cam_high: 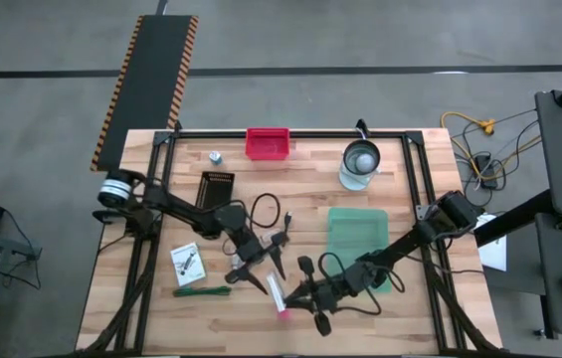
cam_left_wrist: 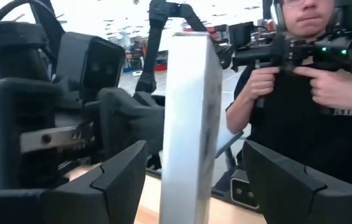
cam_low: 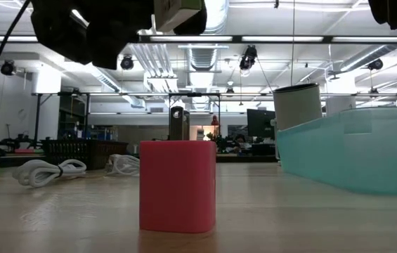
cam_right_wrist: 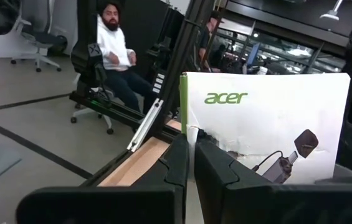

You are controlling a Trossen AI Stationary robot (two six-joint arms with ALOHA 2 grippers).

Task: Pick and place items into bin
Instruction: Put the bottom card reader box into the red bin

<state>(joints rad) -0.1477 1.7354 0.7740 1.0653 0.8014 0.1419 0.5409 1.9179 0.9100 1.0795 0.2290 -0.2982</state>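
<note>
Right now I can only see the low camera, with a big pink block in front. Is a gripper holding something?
Observer: Yes. The right gripper is shut on a white card printed "acer".
Operator: What's the left one doing?
Observer: The left gripper is open, one finger on each side of that card's edge.
Operator: Anything left to pick up?
Observer: A green tie lies on the table by another printed card.

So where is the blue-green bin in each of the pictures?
High view: the blue-green bin lies right of the middle, partly under the right arm.
Low view: its wall fills the right side.
Left wrist view: not in it.
Right wrist view: not in it; the white acer card fills the view.
Shared landmark: the glass jar just beyond the bin.
</note>
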